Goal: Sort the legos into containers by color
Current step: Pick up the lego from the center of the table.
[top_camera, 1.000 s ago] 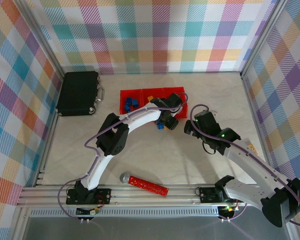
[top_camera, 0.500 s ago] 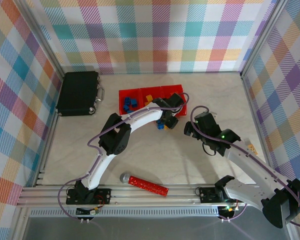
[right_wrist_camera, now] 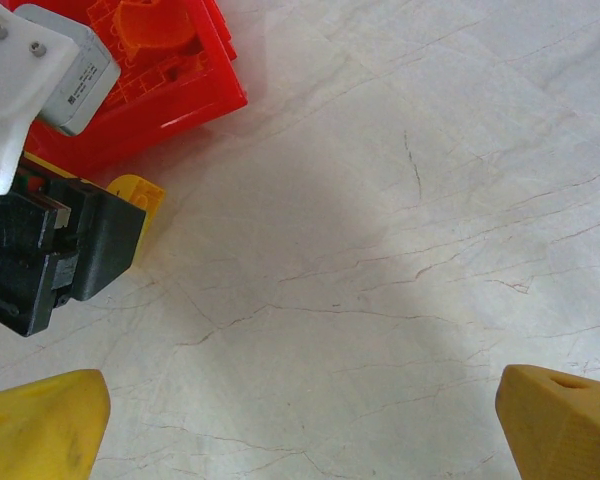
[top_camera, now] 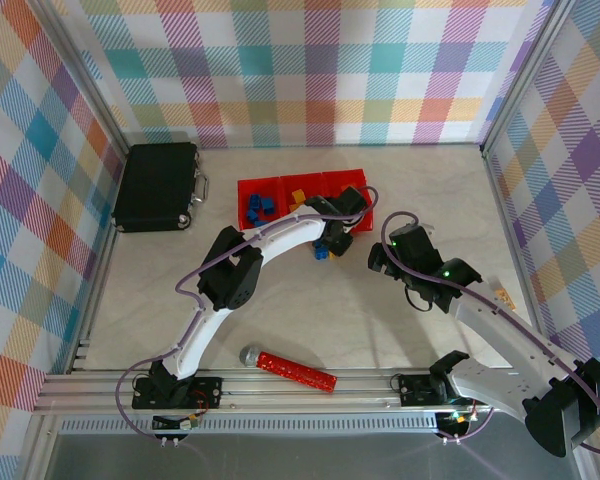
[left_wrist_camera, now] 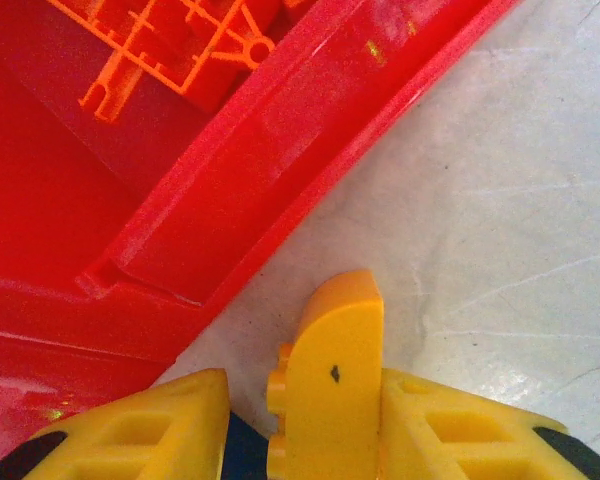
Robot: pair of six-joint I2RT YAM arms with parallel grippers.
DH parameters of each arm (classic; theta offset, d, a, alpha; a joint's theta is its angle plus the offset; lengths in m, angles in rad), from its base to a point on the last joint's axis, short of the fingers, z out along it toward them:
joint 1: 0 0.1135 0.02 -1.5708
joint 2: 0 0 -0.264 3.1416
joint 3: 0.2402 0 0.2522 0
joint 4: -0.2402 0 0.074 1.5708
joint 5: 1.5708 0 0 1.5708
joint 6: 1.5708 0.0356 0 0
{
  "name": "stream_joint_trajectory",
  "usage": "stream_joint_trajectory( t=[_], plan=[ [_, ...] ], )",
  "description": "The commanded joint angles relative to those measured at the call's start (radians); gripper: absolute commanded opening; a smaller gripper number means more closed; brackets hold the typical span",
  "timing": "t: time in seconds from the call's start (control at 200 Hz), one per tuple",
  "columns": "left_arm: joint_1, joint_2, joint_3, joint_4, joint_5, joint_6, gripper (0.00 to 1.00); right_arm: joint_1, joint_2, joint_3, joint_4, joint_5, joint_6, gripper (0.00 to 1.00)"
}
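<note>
The left gripper [top_camera: 332, 243] now sits slightly farther back and to the left than a second ago, closer to the front wall of the red containers [top_camera: 280, 182]. The row of containers lies a little farther left and back than it did then. The jaws stand narrower than before around a curved yellow lego [left_wrist_camera: 332, 370], with a thin gap on one side.

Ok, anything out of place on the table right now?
The long red studded bar with a grey ball end lies slantwise at the near edge, apart from the sorting. Also, small blue bricks sit loose on the table beside the red plastic bins.
</note>
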Motion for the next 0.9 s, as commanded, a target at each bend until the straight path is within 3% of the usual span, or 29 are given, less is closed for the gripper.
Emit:
stream_joint_trajectory(
  t=[0.0,0.21,0.59,0.895],
  plan=[
    [-0.025,0.019,0.013,-0.064,0.015,-0.007,0.41,-0.004,-0.011,0.007,-0.001,-0.003,0.0,0.99],
    [-0.029,0.012,0.001,-0.067,0.028,-0.024,0.39,-0.004,-0.016,0.005,-0.003,-0.003,0.003,0.99],
    [-0.032,-0.017,-0.018,-0.058,0.056,-0.05,0.19,-0.004,-0.036,-0.005,-0.009,0.006,0.002,0.99],
    [0.001,-0.231,-0.109,0.036,0.069,-0.128,0.17,-0.004,-0.063,0.003,-0.026,0.052,-0.018,0.99]
  ],
)
